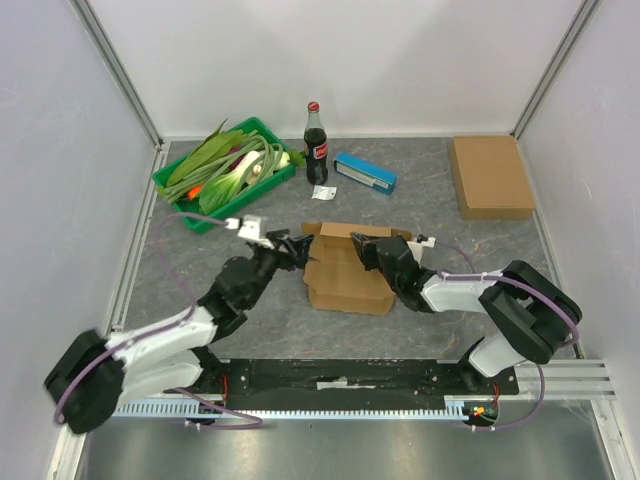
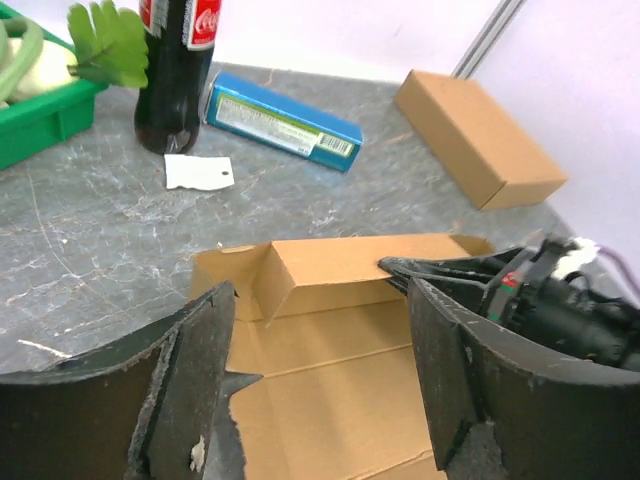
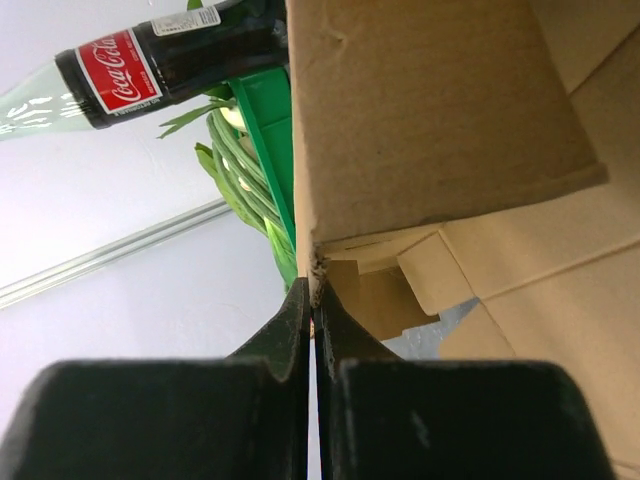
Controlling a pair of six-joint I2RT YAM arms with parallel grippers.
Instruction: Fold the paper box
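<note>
Barely begun: the paper box [image 1: 345, 285] lies mostly flat, only its 12 o'clock wall [image 2: 350, 265] raised; right pincer [image 3: 314, 297] pinches that wall; left pincer [image 2: 320, 290] gapes wide, empty.

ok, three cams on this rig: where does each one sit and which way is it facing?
Top external: above and behind the bases, looking down on the table; both arms show, left gripper and right gripper at the paper box.
Left wrist: on the left arm, facing across the box toward the cola bottle; its open fingers frame the shot.
Right wrist: on the right arm, rolled sideways, facing the green tray; its shut fingers pinch a box flap.
Shared: all three show paper box and cola bottle.
</note>
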